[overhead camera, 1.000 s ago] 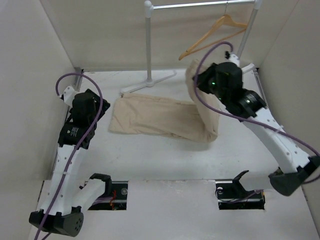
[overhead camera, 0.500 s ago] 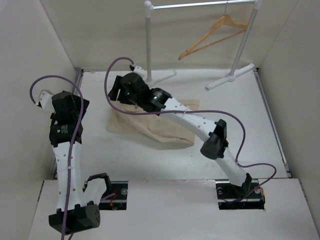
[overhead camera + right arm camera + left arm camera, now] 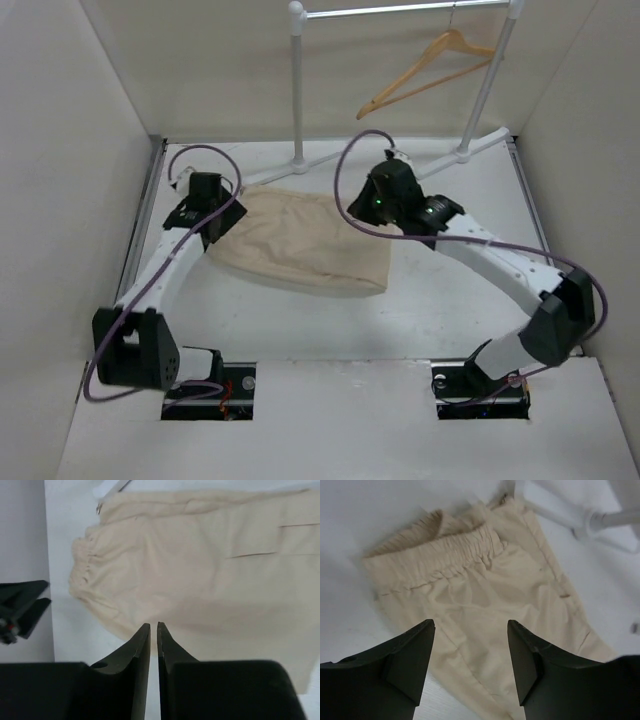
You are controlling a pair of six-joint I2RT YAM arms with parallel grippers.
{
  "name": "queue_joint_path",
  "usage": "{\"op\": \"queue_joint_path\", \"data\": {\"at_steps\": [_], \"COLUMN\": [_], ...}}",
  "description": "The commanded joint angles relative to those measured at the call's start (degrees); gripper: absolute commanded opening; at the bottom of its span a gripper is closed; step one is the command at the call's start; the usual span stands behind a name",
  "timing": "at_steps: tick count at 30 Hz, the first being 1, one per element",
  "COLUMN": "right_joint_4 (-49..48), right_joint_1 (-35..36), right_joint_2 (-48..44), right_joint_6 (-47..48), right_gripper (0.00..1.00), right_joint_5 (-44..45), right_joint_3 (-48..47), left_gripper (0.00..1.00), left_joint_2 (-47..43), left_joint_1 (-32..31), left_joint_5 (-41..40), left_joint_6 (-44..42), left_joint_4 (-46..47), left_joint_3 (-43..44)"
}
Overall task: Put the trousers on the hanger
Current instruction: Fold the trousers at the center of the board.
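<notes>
The beige trousers [image 3: 300, 245] lie folded flat on the white table. Their elastic waistband [image 3: 452, 555] is at the left end. My left gripper [image 3: 207, 207] hovers over that waistband end, and in the left wrist view [image 3: 470, 630] it is open and empty with cloth below it. My right gripper [image 3: 375, 205] is above the trousers' right end. In the right wrist view [image 3: 153, 626] it is shut on nothing, over the trousers [image 3: 200, 565]. The tan wooden hanger [image 3: 430, 65] hangs on the rack bar at the back right, away from both grippers.
The white garment rack stands at the back, with a post [image 3: 297, 80] and feet [image 3: 470, 150] on the table. One foot [image 3: 600, 517] lies just past the waistband. White walls close in the left, right and back. My left gripper's fingers [image 3: 20, 605] show in the right wrist view.
One second ago my right gripper held the trousers lifted at the back right. It swept left, and the trousers now lie folded flat. My left arm has moved in over the waistband.
</notes>
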State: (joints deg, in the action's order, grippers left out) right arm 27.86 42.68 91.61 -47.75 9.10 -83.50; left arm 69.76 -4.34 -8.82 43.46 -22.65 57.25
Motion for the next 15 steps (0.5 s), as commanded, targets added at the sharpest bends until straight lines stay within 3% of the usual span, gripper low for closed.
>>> {"op": "queue_joint_path", "data": {"at_steps": [1, 3, 5, 8, 12, 15], "right_joint_4": [-5.52, -7.19, -8.52, -8.96, -11.42, -12.30], "right_joint_1": [-1.93, -4.65, -7.38, -9.67, -9.76, -8.54], "right_joint_2": [-7.82, -12.93, -16.54, -19.10, -18.23, -17.43], "right_joint_6": [1.16, 0.90, 1.16, 2.39, 2.74, 2.92], "right_gripper": [0.16, 0.25, 0.41, 0.43, 0.14, 0.05], "right_joint_5": [-0.58, -0.84, -1.98, -6.37, -10.85, -11.30], "right_joint_3": [14.20, 22.29, 27.85, 32.51, 35.60, 33.42], "left_gripper": [0.57, 0.56, 0.56, 0.56, 0.54, 0.54], "left_joint_2": [7.64, 13.10, 17.76, 23.91, 30.34, 31.58], "left_joint_1": [-5.35, -9.13, -12.91, -14.25, -12.06, -10.47], "left_joint_5": [0.03, 0.29, -0.41, -2.17, -2.78, -3.66], "left_joint_6": [-3.55, -5.13, -7.50, -8.31, -8.22, -8.66], "left_joint_4": [5.51, 6.13, 6.92, 9.02, 10.70, 12.80], "left_joint_3": [3.37, 6.71, 9.35, 10.33, 10.51, 9.98]}}
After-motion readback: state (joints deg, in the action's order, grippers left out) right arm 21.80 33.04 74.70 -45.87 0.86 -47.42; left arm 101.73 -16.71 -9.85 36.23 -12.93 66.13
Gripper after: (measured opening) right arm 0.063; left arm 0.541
